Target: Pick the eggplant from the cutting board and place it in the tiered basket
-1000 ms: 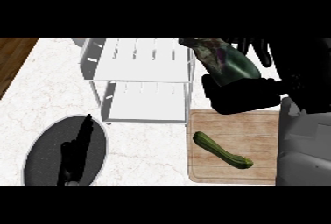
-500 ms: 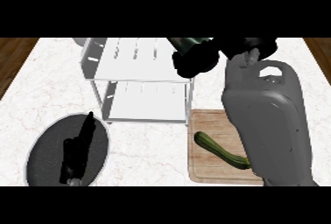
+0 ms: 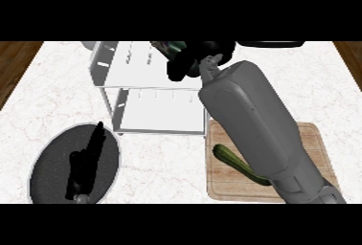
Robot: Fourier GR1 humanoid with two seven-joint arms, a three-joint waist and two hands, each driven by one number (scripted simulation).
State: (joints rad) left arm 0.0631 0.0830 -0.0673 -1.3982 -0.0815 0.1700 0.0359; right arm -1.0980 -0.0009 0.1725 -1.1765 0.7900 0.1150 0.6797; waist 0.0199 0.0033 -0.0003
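dark oval plate (image 3: pixel 50 162) lower left; zucchini (image 3: pixel 237 162) right; marble counter (image 3: pixel 56 91)

White marble counter (image 3: pixel 63 95), wooden cutting board (image 3: pixel 314 143), white tiered basket (image 3: pixel 152 112), black right hand (image 3: pixel 194 60).

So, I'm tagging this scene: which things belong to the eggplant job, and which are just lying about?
Part of the job:
- eggplant, held in the right hand
- tiered basket
- cutting board

Lying about:
- green vegetable on the board
- dark plate; the left hand shows over it
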